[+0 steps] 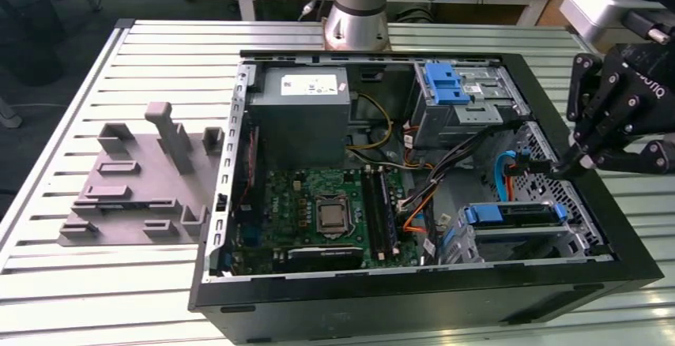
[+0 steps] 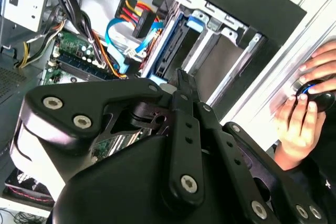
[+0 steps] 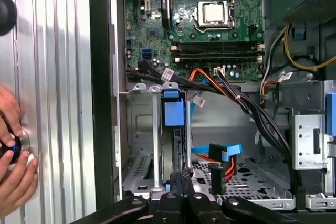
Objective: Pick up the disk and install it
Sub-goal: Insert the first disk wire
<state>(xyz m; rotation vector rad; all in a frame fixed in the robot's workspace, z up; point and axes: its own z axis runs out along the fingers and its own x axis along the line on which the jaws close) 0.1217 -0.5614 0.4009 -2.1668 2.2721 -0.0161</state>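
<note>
The gripper (image 1: pixel 578 164) hangs over the open computer case (image 1: pixel 422 298), fingers drawn together with nothing between them. Just below it the disk (image 1: pixel 514 215) sits slotted in the drive cage (image 3: pixel 137 167), blue tab up. A person's hand (image 2: pixel 302 116) rests on the table (image 1: pixel 106 298) beside the case.

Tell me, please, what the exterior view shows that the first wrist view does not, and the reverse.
Exterior view: a gray fixture on the table beside the case, and the arm's base behind it.
First wrist view: a person's hands on the table outside the case.
Both: the motherboard, the blue-framed disk seated in its cage, and the gripper close by that cage.
</note>
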